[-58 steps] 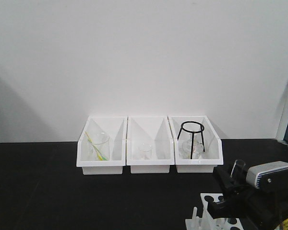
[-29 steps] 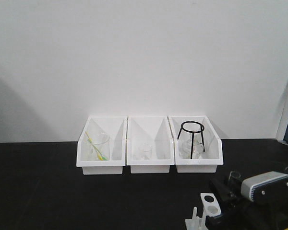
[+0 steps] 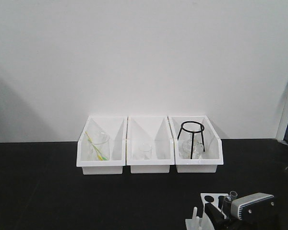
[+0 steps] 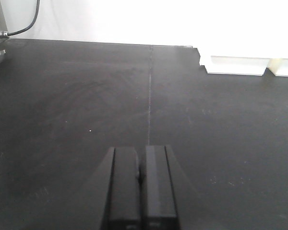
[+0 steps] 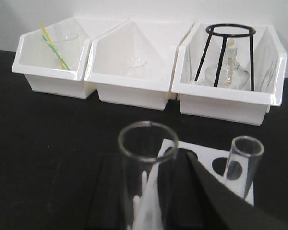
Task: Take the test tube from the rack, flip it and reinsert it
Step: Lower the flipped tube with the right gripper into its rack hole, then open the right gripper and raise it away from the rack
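1. The left end effector [image 4: 143, 189] hovers low over bare black counter [image 4: 86, 96], its 2 dark fingers pressed together with nothing between them.
2. Along the white wall stand 3 white bins. The left bin [image 3: 101, 160] holds a clear beaker [image 3: 100, 143] with a yellow-green stick [image 5: 55, 48] leaning in it.
3. The middle bin [image 3: 150, 163] holds a smaller clear beaker [image 5: 134, 64].
4. The right bin [image 3: 198, 163] holds a black wire tripod stand [image 3: 192, 138] over some clear glassware [image 5: 225, 74].
5. In front of the bins, low at the right of the front view, sits the white rack [image 3: 209, 199], its round holes facing up and pegs [image 3: 195, 214] showing at its left side.
6. The right end effector [image 5: 156, 191] is clamped on the test tube [image 5: 141, 177], which stands upright with its open rim up, right at the rack's near edge; whether its lower end sits in a hole is hidden.
7. A second tube [image 5: 242, 165] stands upright in the rack, just to the right.
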Controlling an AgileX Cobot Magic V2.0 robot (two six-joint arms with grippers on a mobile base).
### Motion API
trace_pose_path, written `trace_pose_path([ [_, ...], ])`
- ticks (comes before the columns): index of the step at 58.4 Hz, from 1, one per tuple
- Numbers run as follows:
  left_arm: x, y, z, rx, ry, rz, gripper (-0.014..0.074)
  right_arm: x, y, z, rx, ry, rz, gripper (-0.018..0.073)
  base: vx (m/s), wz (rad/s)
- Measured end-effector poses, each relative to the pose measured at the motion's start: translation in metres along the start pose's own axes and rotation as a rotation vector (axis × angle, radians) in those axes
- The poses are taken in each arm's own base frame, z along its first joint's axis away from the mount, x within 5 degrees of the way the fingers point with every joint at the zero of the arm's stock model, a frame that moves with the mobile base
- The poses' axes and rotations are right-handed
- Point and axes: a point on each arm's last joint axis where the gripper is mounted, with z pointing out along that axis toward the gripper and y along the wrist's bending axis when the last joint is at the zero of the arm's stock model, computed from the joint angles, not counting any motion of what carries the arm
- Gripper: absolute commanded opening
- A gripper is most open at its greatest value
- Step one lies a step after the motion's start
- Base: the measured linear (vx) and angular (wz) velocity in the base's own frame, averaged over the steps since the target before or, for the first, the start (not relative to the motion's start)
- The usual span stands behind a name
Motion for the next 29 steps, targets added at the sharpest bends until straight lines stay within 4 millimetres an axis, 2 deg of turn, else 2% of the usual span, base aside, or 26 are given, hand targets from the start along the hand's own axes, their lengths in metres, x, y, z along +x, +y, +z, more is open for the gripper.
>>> trace_pose_path([
  [18, 0.0, 0.0, 0.0, 0.0, 0.0, 0.0, -0.0006, 0.001, 0.0, 0.001, -0.002, 0.0, 0.0, 0.0456, 0.0, 0.0],
  [24, 0.0, 0.0, 0.0, 0.0, 0.0, 0.0, -0.0006, -0.009, 0.001, -0.004, -0.006, -0.042, -0.008, 0.0534, 0.0, 0.0],
  [29, 0.0, 0.0, 0.0, 0.0, 0.0, 0.0, -0.0006, -0.027, 0.001, -0.014, -0.004, -0.1, -0.011, 0.0552, 0.0, 0.0],
])
